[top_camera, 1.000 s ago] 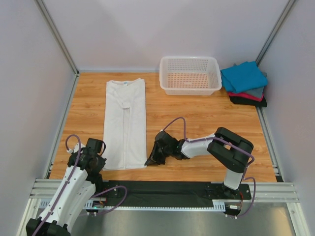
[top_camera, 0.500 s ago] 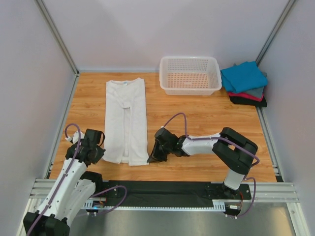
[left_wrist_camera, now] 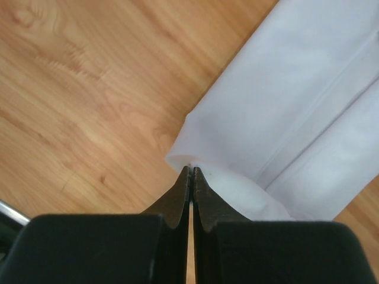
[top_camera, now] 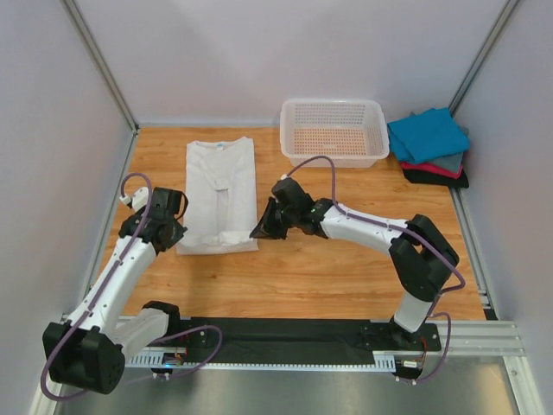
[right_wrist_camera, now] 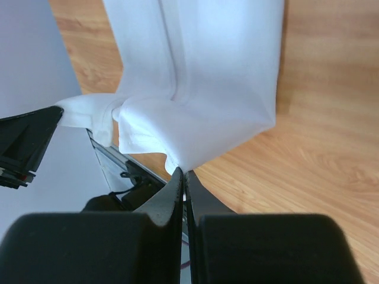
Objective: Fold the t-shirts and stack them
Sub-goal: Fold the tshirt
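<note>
Top external: the white shirt [top_camera: 220, 186] lies on the wooden table [top_camera: 346, 268] as one long strip, with its sleeves folded in. The left gripper [top_camera: 175, 235] and the right gripper [top_camera: 257, 232] each hold a near corner of it. The near end is turned up over the rest. So I think the long fold is done and the short fold is partway. In the far right corner sits a pile of folded shirts [top_camera: 428, 134], blue on top, next to a white basket [top_camera: 333, 130]. The white shirt is well apart from that pile.

Left wrist: the left gripper's jaws are pressed together, pinching one corner of the white shirt. That corner is lifted off the table.

Right wrist: the right gripper's jaws are pressed together too, pinching the other corner. The cloth bends back under itself there.

What is left, as I judge it: bring the end up to the neck, lay it flat, maybe fold once more, then put the shirt on the pile.
</note>
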`<state>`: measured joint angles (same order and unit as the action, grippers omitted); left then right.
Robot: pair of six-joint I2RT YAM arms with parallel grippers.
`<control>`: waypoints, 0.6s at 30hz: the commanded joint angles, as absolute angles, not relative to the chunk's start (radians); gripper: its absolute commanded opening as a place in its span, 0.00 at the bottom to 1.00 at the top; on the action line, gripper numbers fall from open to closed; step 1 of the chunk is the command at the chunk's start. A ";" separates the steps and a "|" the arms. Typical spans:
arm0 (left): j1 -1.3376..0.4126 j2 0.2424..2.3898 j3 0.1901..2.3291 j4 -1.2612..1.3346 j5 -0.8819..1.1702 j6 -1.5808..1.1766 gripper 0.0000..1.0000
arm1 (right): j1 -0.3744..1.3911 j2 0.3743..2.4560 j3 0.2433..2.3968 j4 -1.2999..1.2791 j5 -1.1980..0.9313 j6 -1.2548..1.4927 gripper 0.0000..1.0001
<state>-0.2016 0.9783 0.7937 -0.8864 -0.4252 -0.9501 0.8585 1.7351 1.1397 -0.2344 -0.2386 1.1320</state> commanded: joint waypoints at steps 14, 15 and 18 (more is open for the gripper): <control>-0.178 1.391 1.094 -0.677 -0.522 -0.808 0.00 | 0.710 2.059 1.617 -0.445 -0.242 0.882 0.00; -0.175 1.407 1.101 -0.661 -0.525 -0.802 0.00 | 0.706 2.069 1.627 -0.449 -0.241 0.874 0.00; -0.166 1.459 1.132 -0.643 -0.528 -0.781 0.00 | 0.692 2.121 1.690 -0.465 -0.228 0.838 0.00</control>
<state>-0.1783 1.4372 1.0794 -0.6964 -0.4999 -0.8223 0.7025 2.0907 1.6073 -0.4465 -0.2447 0.9016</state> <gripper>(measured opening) 0.007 0.006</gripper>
